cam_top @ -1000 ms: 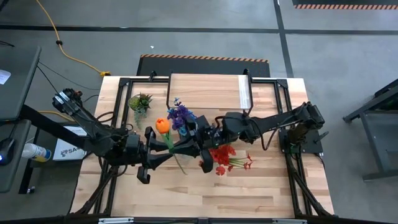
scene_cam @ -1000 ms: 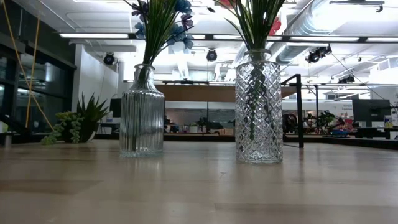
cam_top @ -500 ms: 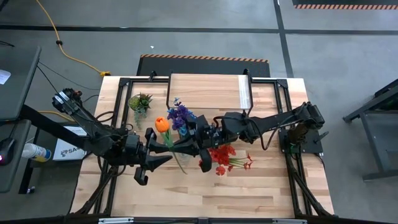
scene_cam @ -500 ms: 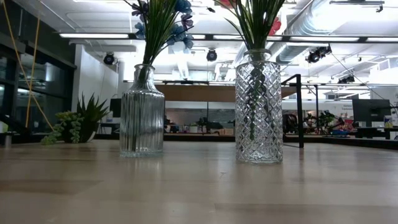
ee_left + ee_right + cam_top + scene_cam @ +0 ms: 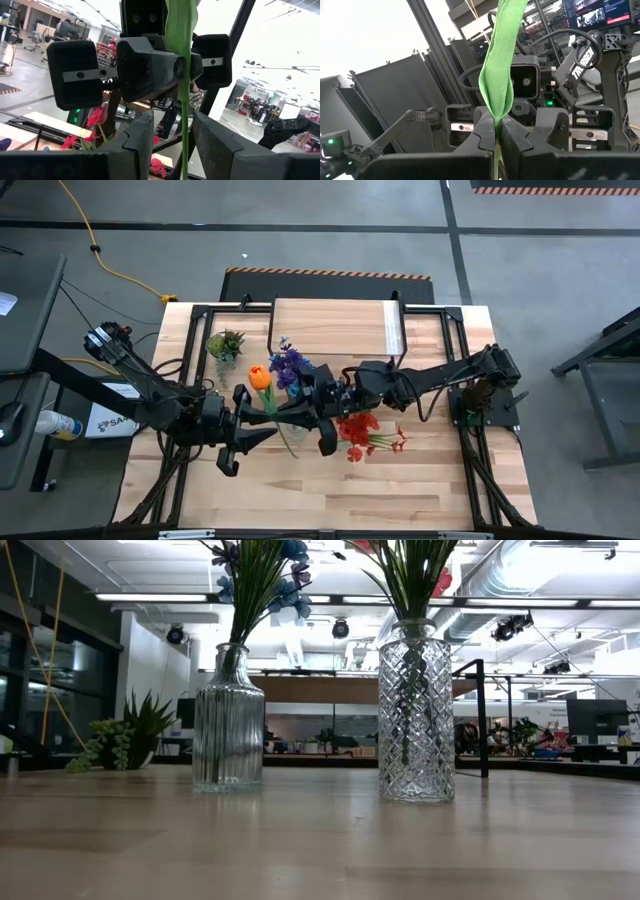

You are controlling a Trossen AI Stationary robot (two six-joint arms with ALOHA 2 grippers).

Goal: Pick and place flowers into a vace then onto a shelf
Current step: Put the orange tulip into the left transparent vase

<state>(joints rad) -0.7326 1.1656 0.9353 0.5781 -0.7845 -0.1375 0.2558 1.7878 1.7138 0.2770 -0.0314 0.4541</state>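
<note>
An orange flower [image 5: 261,380] on a long green stem [image 5: 283,432] hangs in the air over the middle of the table. My right gripper [image 5: 497,127] comes in from the table's right and is shut on the stem. Facing it from the left, my left gripper [image 5: 172,120] is open; its fingers stand on either side of the stem [image 5: 184,145] without touching. Purple and blue flowers [image 5: 290,366] stand in a ribbed glass vase [image 5: 228,720]. Red flowers [image 5: 360,430] stand in a diamond-cut vase [image 5: 415,715]. The shelf [image 5: 335,328] is at the far edge. My right gripper pinches the thin stem [image 5: 496,150] between its two fingers, just below a long green leaf [image 5: 497,65]. The fingers come roughly level from the table's right and lie across the stem. The flower is lifted clear of the table, bloom up, its stem running on below the fingers.
A small green potted plant [image 5: 225,343] sits at the far left of the table. The two vases stand close behind and beside the grippers. Bare tabletop [image 5: 330,495] lies along the near edge.
</note>
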